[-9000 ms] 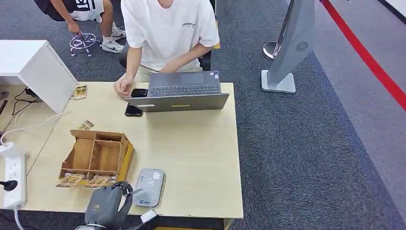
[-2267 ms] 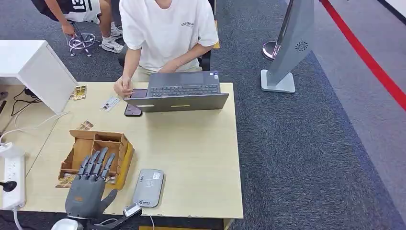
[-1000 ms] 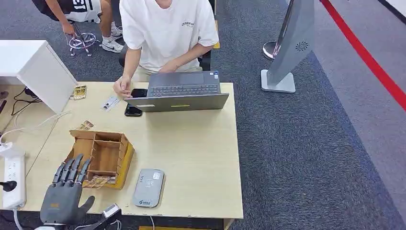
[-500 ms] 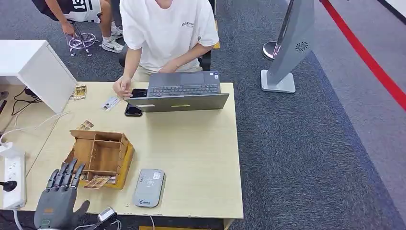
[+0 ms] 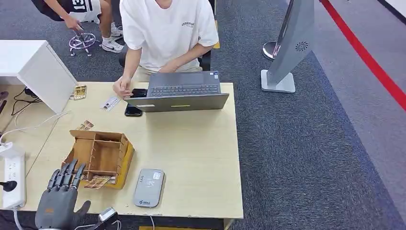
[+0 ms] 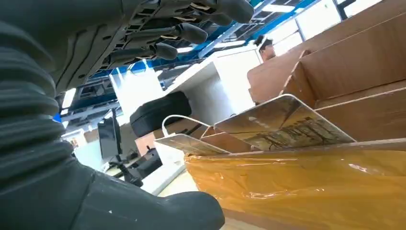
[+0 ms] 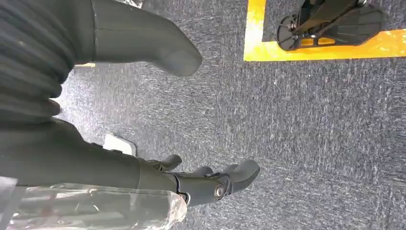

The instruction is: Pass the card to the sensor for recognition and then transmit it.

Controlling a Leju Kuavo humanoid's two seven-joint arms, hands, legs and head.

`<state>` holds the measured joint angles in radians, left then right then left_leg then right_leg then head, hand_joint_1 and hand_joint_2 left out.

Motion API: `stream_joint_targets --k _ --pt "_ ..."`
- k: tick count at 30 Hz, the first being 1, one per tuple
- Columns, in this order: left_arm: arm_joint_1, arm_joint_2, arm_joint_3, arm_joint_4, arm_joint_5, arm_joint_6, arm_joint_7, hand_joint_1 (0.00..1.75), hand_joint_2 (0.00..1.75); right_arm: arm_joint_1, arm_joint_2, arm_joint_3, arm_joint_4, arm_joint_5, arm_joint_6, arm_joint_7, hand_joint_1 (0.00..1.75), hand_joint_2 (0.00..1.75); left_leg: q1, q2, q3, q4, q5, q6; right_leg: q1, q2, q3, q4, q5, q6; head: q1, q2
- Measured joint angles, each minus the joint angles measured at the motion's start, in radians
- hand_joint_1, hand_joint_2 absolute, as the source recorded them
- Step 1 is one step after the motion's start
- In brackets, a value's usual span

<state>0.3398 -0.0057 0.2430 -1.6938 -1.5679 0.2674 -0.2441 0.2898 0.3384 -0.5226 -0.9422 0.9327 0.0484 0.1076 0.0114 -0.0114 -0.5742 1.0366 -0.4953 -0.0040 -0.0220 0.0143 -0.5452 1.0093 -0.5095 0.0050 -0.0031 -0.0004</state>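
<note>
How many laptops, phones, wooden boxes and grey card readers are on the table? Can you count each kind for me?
Laptops: 1
Phones: 2
Wooden boxes: 1
Card readers: 1
Total: 5

Pale wooden table (image 5: pixel 201 143) with laptop (image 5: pixel 179 96), sensor (image 5: pixel 149 187), wooden box (image 5: pixel 98 153).

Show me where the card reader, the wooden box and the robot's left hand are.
card reader (image 5: pixel 149 187), head view, middle of its grey top.
wooden box (image 5: pixel 125 154), head view, its right outer wall.
left hand (image 5: pixel 55 203), head view, back of the hand.
</note>
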Motion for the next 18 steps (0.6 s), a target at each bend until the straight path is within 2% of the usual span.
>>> stream_joint_targets --k 18 --pt "-0.028 -0.004 -0.027 0.000 0.000 -0.005 0.013 0.00 1.75 0.000 0.000 0.000 0.000 0.000 -0.002 0.000 0.00 1.75 0.000 0.000 0.000 0.000 0.000 0.000 0.000 0.000 0.000 0.000 0.000 0.000 0.000 0.000"
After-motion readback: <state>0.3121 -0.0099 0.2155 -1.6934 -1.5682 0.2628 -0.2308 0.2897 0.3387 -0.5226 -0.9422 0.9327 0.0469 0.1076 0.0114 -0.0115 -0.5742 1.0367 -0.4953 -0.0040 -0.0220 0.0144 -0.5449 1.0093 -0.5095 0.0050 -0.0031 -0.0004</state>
